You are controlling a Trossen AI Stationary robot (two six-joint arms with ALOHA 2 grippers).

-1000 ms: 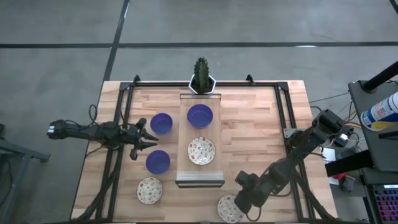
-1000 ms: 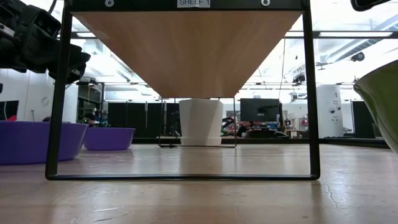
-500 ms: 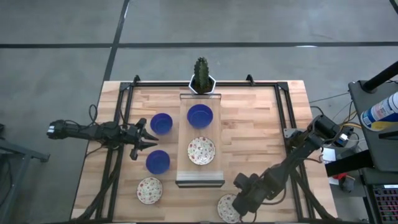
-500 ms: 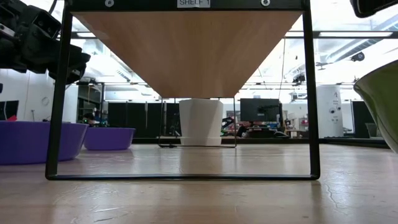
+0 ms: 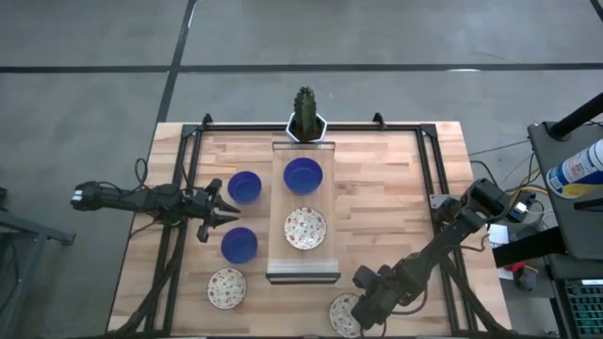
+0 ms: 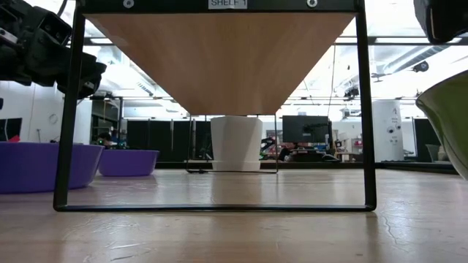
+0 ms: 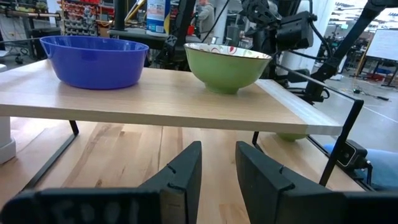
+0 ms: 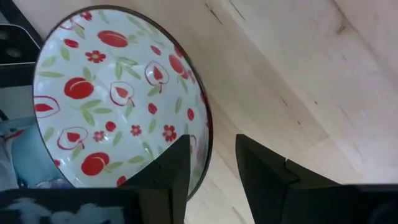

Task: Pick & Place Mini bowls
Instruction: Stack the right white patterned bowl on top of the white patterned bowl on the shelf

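Speckled bowl [image 8: 118,99] at the high view's bottom edge: we see the right gripper [image 8: 208,163] open, fingers astride its rim; left gripper [image 5: 219,209] is parted, empty.

Looking straight down from high above the whole table [image 5: 377,188]. Peering level from table-top height under the shelf [image 6: 219,51] toward the cactus pot [image 6: 236,142], also showing overhead. Riding each wrist: left facing the shelf sideways, right pressing close over a speckled bowl [image 8: 118,93].
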